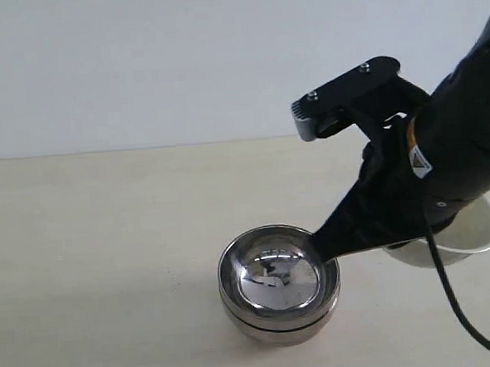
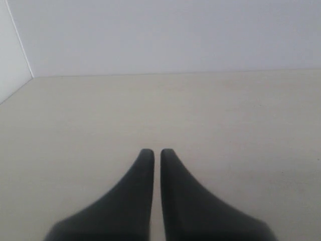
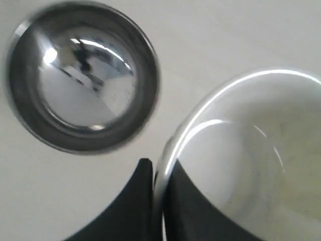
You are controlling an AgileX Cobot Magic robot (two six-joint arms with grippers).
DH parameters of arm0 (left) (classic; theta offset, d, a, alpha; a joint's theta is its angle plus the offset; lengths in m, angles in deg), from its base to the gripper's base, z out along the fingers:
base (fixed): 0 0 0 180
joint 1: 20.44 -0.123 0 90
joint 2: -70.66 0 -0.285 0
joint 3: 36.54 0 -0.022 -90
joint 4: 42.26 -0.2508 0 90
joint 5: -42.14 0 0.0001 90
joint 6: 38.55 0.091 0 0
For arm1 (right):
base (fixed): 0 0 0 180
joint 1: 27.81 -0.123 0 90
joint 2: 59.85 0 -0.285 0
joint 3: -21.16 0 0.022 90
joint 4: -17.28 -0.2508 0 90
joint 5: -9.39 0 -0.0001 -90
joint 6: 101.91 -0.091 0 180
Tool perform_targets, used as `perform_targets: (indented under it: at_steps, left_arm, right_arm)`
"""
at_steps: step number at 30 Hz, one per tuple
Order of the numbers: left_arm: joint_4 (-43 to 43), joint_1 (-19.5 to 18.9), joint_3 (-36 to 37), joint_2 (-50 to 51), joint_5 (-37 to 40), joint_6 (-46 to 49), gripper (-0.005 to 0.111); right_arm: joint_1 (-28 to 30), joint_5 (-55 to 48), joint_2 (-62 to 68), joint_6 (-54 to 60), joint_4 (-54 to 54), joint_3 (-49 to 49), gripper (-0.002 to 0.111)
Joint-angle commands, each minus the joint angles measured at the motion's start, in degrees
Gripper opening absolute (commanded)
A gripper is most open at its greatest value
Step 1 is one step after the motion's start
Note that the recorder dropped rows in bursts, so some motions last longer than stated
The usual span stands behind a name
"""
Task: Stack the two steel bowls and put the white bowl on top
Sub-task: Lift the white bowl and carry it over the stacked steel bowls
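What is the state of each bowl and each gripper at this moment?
steel bowls: nested one in the other, upright, top one empty.
white bowl: upright, rim pinched by the right gripper, beside the steel bowls, not yet on them.
right gripper: shut on the white bowl's rim.
left gripper: shut, holding nothing.

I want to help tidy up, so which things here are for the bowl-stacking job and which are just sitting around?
For the job: the two steel bowls, already stacked; the white bowl; the right claw pinching its rim.
Just around: the left claw, shut, over the table.
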Motion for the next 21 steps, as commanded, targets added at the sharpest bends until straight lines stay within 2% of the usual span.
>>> perform_targets:
  at_steps: [1,8,14,21]
  left_arm:
    - [0.2,0.0,0.2,-0.2,-0.2,-0.6,0.004]
    - [0.2,0.0,0.2,-0.2,-0.2,-0.6,0.004]
    - [0.2,0.0,0.2,-0.2,-0.2,-0.6,0.004]
    - [0.2,0.0,0.2,-0.2,-0.2,-0.6,0.004]
  right_arm:
    - [0.1,14.1,0.4,2.8,-8.3,0.3,0.000]
    - [-0.5,16.7,8.9,4.7,-10.2,0.3,0.000]
    - [-1.0,27.5,12.6,4.5,-10.1,0.3,0.000]
    - [-1.0,27.5,19.1,5.8,-8.5,-2.9,0.000]
